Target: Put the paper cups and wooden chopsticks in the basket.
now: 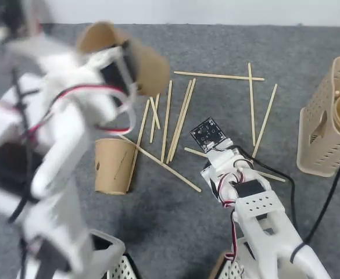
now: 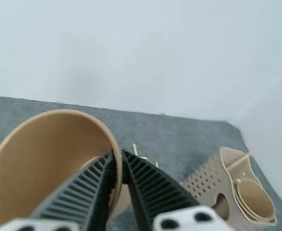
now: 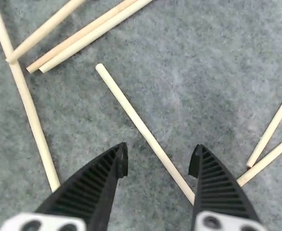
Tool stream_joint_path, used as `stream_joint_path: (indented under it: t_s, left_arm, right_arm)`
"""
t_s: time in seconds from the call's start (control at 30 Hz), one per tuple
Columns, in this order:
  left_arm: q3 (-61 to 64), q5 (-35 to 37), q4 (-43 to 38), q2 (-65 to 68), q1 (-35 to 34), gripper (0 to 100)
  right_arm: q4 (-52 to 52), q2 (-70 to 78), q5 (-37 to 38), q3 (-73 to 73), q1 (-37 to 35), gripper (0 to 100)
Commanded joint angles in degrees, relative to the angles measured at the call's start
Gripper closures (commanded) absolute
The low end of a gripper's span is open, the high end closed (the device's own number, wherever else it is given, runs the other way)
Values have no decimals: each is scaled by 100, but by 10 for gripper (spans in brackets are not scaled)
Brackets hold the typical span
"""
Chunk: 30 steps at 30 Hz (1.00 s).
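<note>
My left gripper (image 1: 122, 65) is raised over the table's far left, shut on the rim of a brown paper cup (image 1: 152, 70). Up close, its fingers (image 2: 117, 155) pinch the cup's wall (image 2: 49, 154). A second paper cup (image 1: 114, 165) lies on its side on the grey mat. Several wooden chopsticks (image 1: 181, 116) are scattered across the middle. My right gripper (image 1: 210, 142) is low over them, open, its jaws (image 3: 160, 154) on either side of one chopstick (image 3: 141, 127) without touching it. The perforated beige basket (image 1: 318, 133) stands at the right edge.
The basket (image 2: 206, 180) holds a stacked paper cup (image 2: 254, 197) and a chopstick. The two perforated white mounts of my arms sit at the near edge (image 1: 120, 264). A black cable (image 1: 326, 197) runs beside the right arm. Other chopsticks (image 3: 27, 106) lie close around the right jaws.
</note>
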Motion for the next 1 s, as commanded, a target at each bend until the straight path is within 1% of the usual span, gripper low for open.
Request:
stream_joint_path:
  t_s: [0.0,0.07,0.13,0.2,0.27,0.33,0.37,0.43,0.47,0.5,0.57,0.67,0.83,0.9,0.97]
  left_arm:
    - [-3011,-281,941,2031,932,988]
    - [-3899,-343,1055,2699,1345,988]
    - [-4514,-448,1002,3191,1670,988]
    - [-4752,-607,879,3534,1855,988]
    - [-4760,-651,756,3657,1881,988]
    - [-4760,-651,624,3684,1899,988]
    - [-4760,-651,519,3684,1908,988]
    - [-4760,-642,299,3675,1916,988]
    - [-4760,-633,237,3666,1925,988]
    - [-4769,-633,211,3666,1925,988]
    - [-4787,-633,264,3666,1916,988]
    - [-4796,-633,404,3560,1881,988]
    - [-4769,-624,615,3103,1873,988]
    - [-4769,-624,905,2980,1793,988]
    - [-4769,-624,1266,2892,1679,988]
  right_arm:
    - [-163,-127,-35,35,-22,786]
    - [-286,-127,-35,70,-13,786]
    - [-409,-127,-26,158,-13,786]
    - [-505,-145,-26,202,-4,786]
    - [-497,-180,-26,202,110,792]
    - [-488,-189,-53,185,347,829]
    - [-382,-189,-53,158,470,868]
    - [101,-242,-53,-53,743,994]
    - [497,-330,-70,-237,910,993]
    - [963,-462,-88,-457,1068,965]
    - [1763,-884,-360,-923,1288,997]
    - [2695,-1859,-809,-1609,1376,993]
    - [3785,-3609,-668,-3095,1481,990]
    - [3996,-3873,-466,-3604,1895,989]
    - [4048,-3793,-299,-3982,2554,983]
